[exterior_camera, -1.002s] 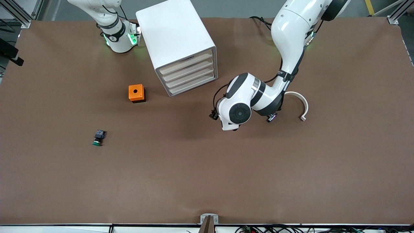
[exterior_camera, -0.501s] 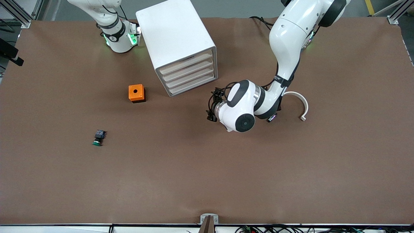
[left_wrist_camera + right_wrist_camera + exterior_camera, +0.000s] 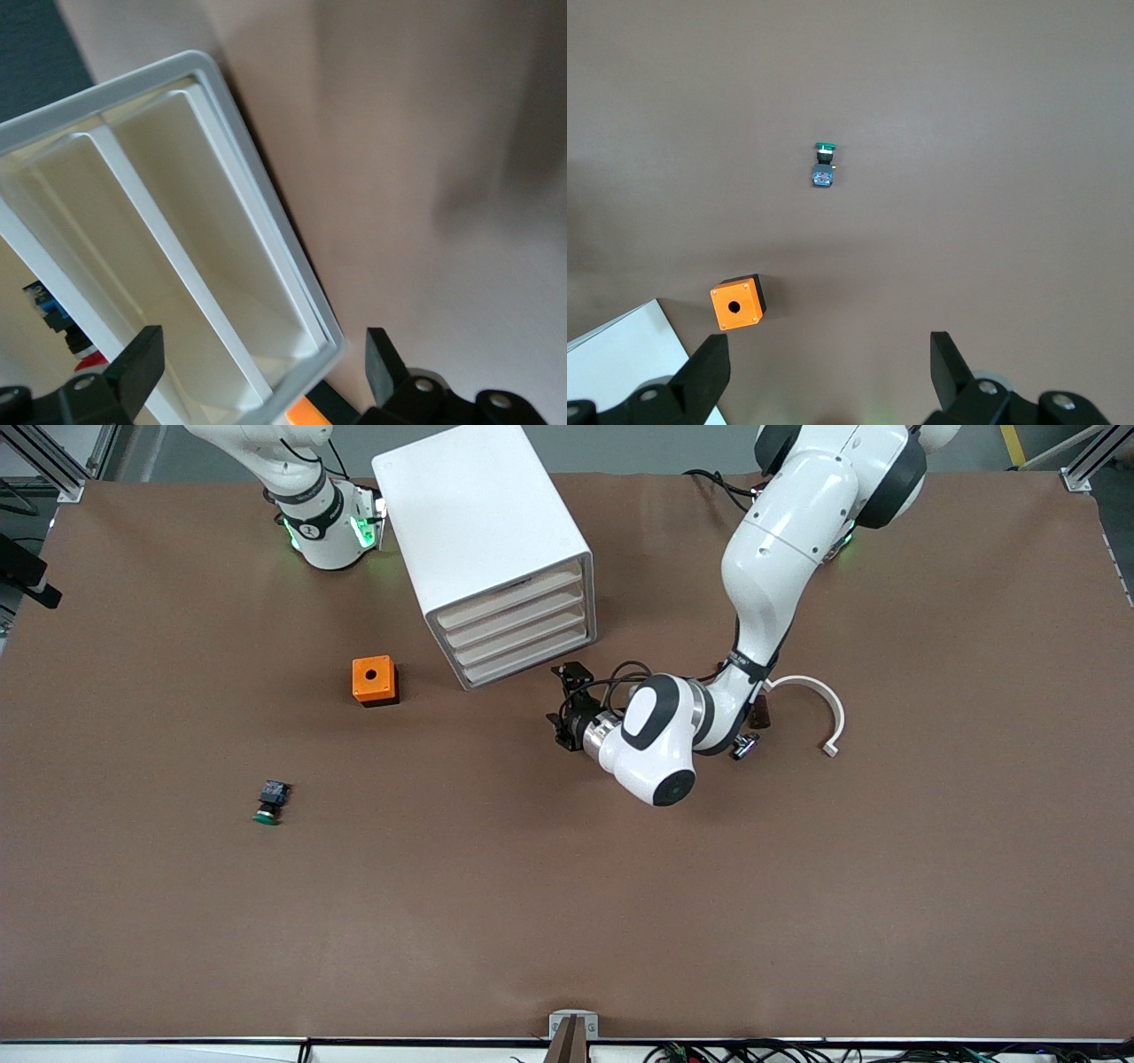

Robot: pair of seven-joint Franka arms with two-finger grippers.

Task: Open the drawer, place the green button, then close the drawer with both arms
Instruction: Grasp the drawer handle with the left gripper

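Nearest the front camera, the button [image 3: 270, 802] is lying on its side on the bare worktop [image 3: 567, 921] toward the right arm's end, its green cap pointing toward the camera and its dark body pointing away, so its long axis is running roughly near to far. Farther from the camera than the button, the orange box [image 3: 375, 680] is sitting beside the cabinet [image 3: 483, 549]. About level with that box, the left gripper [image 3: 565, 707] is hanging low over the worktop just in front of the cabinet's drawer fronts, its fingers [image 3: 137, 367] spread wide and holding nothing. The drawer [image 3: 530, 659], lowest of the four, is sitting shut, so nothing can be seen inside it, and it is lying just ahead of the left gripper toward the robots' bases; its pale front strip is running slantwise across the cabinet face, and the fingers look to need lining up with that strip's edge before any pull. The left arm is plainly the nearer one to the drawer. A white curved piece [image 3: 819, 707] is resting on the worktop beside the left arm. The right gripper [image 3: 824, 390] is waiting high over the worktop near its own base, looking down on the button and the orange box, its fingers also wide apart and empty.
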